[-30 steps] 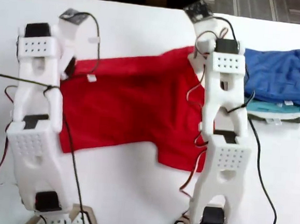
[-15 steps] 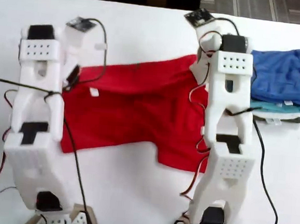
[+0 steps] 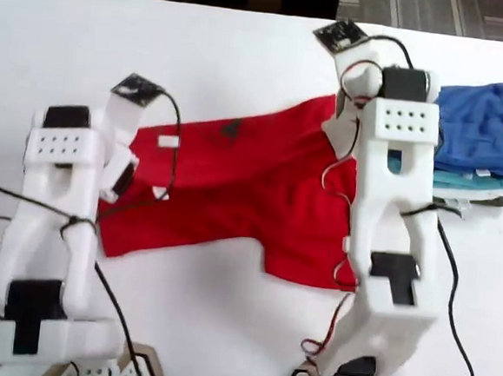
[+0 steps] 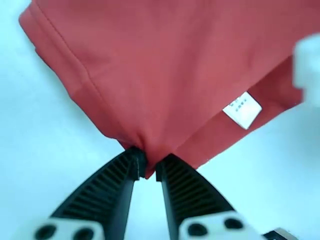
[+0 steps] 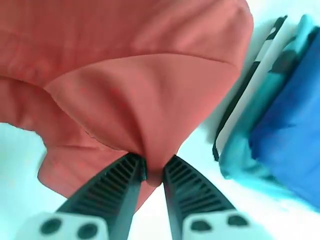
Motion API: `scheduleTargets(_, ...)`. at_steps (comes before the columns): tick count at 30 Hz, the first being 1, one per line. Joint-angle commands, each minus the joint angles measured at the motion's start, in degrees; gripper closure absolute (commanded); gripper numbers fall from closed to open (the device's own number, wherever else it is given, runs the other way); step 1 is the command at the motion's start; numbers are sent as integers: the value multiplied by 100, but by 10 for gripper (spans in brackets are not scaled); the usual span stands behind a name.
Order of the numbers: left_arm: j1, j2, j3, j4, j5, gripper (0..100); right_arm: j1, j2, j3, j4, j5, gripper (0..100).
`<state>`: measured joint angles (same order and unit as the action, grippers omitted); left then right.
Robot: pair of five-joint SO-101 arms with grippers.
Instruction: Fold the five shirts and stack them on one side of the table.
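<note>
step: folding red shirt (image 3: 233, 195), mid-table beside folded stack (image 3: 483, 128) | left gripper (image 4: 146, 166) pinches its left edge | right gripper (image 5: 154, 172) pinches its far right corner (fabric bunched there) | next: likely draw both holds evenly toward near hem

Plenty of bare table (image 3: 219, 46) runs along the far side, beyond the red shirt (image 3: 260, 189), and there is another open patch at the near edge between the two arm bases. The shirt spreads over the middle, pinched at one end by the left gripper (image 4: 146, 162) and at the other by the right gripper (image 5: 152, 167). The right arm (image 3: 394, 208) lies between the shirt and the stack of folded shirts (image 3: 487, 128), just beside the stack, so that gap is tight. The left arm (image 3: 53, 216) blocks the shirt's left end
</note>
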<state>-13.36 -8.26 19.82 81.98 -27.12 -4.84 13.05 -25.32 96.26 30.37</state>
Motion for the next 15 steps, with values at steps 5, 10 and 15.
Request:
scheduleTargets(5, -35, -536, 462, -70, -53, 972, -4, -2396, 3385, -1640, 9, 977)
scheduleTargets(10, -35, -545, 699, -44, -62, 972, 13, -3310, 4677, -1982, 18, 977)
scheduleTargets(15, -35, -554, 901, 0, -62, 972, 119, -3758, 5196, -1965, 26, 977)
